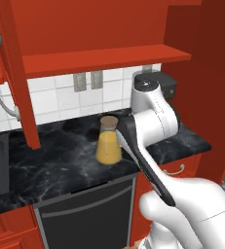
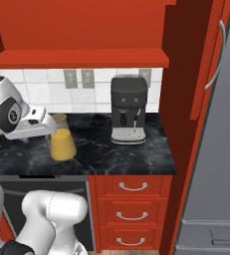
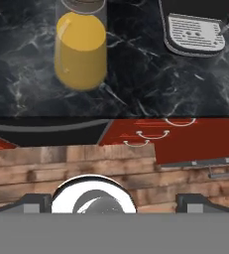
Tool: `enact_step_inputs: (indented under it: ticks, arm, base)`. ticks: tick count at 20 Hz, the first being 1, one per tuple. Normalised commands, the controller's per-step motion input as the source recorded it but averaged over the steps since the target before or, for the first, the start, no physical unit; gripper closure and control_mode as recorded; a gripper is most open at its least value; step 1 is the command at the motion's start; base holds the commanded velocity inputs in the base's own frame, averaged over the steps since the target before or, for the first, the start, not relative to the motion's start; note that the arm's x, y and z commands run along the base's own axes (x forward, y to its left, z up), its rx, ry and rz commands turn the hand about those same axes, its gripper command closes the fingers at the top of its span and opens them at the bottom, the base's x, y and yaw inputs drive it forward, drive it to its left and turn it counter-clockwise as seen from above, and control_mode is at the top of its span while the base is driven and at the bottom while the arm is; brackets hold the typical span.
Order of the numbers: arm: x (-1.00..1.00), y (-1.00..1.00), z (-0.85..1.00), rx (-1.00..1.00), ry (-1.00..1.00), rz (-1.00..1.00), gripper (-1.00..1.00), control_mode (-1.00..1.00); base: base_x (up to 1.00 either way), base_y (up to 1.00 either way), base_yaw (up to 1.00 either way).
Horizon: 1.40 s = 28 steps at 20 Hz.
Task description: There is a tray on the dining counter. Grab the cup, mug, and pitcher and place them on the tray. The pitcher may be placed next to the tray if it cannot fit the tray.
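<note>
One glass pitcher (image 1: pixel 108 141) of orange juice, cork-lidded, is stood upright near the front edge of the black worktop (image 1: pixel 55 168), left of the coffee machine (image 2: pixel 129 109); gripper (image 3: pixel 113 201) spread wide, nothing held; tipping is risked by a high grasp.

We see a black marble-veined counter (image 2: pixel 116 154) running along a wall of white square tiles (image 2: pixel 37 94) with grey outlet plates (image 2: pixel 79 78) set in it. Above hangs a long red shelf (image 1: pixel 104 59) under red upper cabinets. A black coffee machine (image 2: pixel 129 109) stands on the counter near its right end. Below sit three red drawers with curved metal handles (image 2: pixel 131 214) and a black dishwasher front (image 1: pixel 87 214) beside them. A tall red panel (image 2: pixel 186 124) closes the counter off, next to a grey refrigerator door (image 2: pixel 221 149). We make out wooden plank flooring (image 3: pixel 76 168) underneath
</note>
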Motion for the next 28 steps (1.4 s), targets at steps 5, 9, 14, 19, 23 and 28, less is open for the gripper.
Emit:
enact_step_inputs:
  ticks: [5,9,14,19,23,28]
  arm:
    - [0.08,0.77,0.00,0.11,0.04,-0.09,-1.00,-1.00]
    - [0.54,0.59,0.00,0.05,0.03,-0.15,-1.00,-1.00]
    - [0.80,0.16,-0.06,0.00,0.00,-0.23,-1.00,-1.00]
    - [0.78,0.00,-0.22,0.00,0.02,-0.18,-1.00,-1.00]
    - [0.62,0.00,-0.42,0.00,0.04,-0.12,-1.00,-1.00]
    - [0.50,0.00,-0.42,0.00,0.02,-0.02,-1.00,-1.00]
  base:
    - [0.00,0.00,0.00]
    - [0.00,0.00,0.00]
    - [0.00,0.00,0.00]
    - [0.00,0.00,0.00]
    - [0.00,0.00,0.00]
    - [0.00,0.00,0.00]
